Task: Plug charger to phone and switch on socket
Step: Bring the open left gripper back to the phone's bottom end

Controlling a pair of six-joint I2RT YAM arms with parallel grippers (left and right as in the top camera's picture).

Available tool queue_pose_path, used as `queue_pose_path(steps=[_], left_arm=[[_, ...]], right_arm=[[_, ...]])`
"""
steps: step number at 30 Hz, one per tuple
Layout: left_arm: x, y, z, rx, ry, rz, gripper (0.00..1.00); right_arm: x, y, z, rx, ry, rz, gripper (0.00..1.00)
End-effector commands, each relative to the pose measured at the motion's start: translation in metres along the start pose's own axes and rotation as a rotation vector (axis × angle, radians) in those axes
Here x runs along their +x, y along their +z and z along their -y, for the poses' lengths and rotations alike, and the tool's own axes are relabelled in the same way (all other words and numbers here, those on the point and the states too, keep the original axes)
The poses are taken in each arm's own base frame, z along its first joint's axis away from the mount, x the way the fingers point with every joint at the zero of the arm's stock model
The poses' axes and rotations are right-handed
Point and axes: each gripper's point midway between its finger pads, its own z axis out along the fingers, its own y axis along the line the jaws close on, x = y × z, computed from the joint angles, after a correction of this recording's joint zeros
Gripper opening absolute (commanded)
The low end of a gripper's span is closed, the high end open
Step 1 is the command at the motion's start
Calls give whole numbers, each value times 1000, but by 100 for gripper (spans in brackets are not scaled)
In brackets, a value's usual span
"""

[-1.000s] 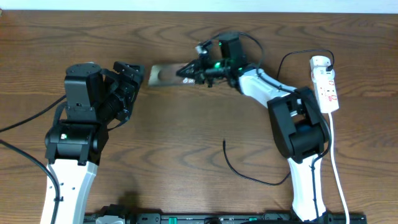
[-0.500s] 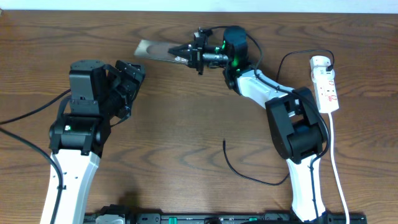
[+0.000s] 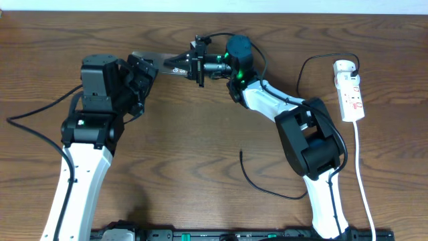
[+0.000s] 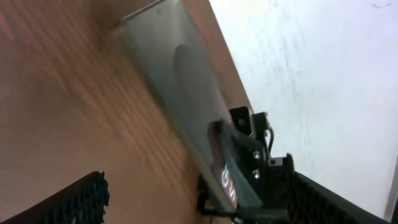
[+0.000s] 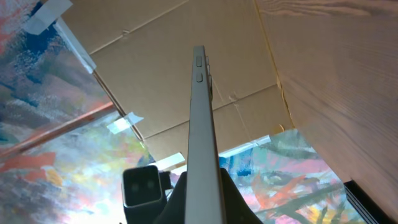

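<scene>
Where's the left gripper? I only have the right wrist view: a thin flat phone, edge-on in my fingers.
Observer: In the overhead view the left gripper sits right beside the free end of the silver-grey phone. The right gripper holds the other end.
Operator: Left jaws open?
Observer: Yes. The left wrist view shows its fingers wide apart, gripping nothing.
Operator: Charger?
Observer: The thin black cable lies loose on the wooden table, with its tip in neither gripper.
</scene>
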Motion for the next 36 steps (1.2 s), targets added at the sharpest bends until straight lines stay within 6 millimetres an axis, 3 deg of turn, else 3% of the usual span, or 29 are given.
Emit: queue_pose_path(steps=[1,9,12,18,30,36], left_arm=[[-7,4,6,7,-47,24,89],[-18,18,4,0,-172,68,88],[-24,19,12,31,-169,93,83],[-33,18,25,86,-158,127,82],[-26,48,-2,-3,-135,92,82],[-29,56,2,15,-131,94,82]], right_arm=[[4,2,-10,-19,-20,-5,1],[1,2,-18,-55,-49,22,1],[-1,2,-20,-63,-48,38,1],[-4,3,-22,-77,-48,62,1],[-3,3,-21,-71,-48,51,1],[-2,3,-20,-70,-48,48,1]])
